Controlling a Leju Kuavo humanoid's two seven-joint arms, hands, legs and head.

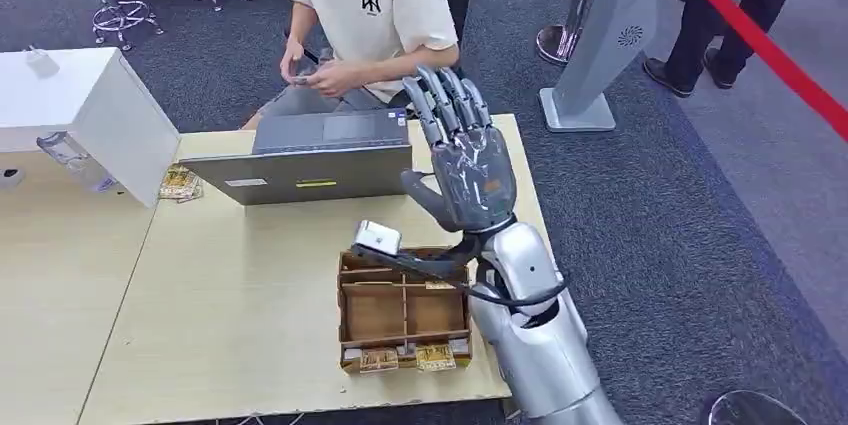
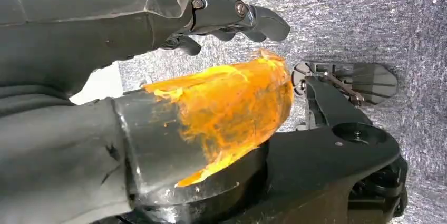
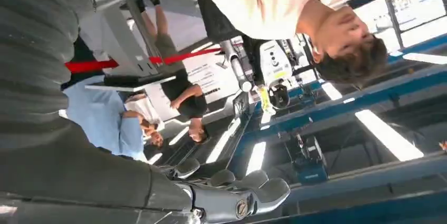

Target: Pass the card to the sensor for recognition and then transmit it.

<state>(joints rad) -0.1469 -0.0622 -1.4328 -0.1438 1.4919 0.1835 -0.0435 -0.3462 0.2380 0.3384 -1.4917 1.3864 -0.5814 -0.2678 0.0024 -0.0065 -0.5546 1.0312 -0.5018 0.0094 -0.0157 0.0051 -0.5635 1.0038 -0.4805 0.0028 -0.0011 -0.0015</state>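
Mounted below robot hand (image 1: 465, 160): sensor (image 1: 378, 237).

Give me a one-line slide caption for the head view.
Right hand raised open, holding nothing, above the compartmented cardboard tray on the wooden table, facing a seated person behind a laptop.

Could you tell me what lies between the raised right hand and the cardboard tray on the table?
In the head view, a small silver-topped sensor device is mounted on the right wrist, just below the right hand.

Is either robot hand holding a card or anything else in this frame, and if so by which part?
Nothing is held. The raised right hand is open with fingers extended upward and empty; the left hand hangs over grey carpet, fingers apart, also empty.
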